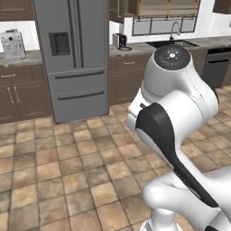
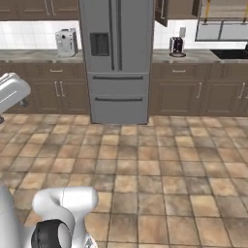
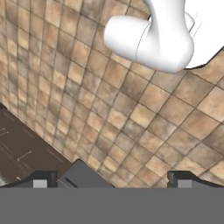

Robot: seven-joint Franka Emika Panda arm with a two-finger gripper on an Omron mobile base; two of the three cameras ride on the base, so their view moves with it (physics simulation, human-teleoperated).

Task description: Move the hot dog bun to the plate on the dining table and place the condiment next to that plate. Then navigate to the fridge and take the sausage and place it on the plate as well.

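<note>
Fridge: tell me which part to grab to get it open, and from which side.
Take one of the long vertical bar handles of the fridge, coming straight from the front. They stand side by side at the seam between the closed upper doors, so the open tool should close across a bar.

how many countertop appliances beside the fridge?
2. A white boxy machine sits on the counter left of the fridge; a small dark-and-silver one sits on the counter to its right. Others may lie outside the frames.
</note>
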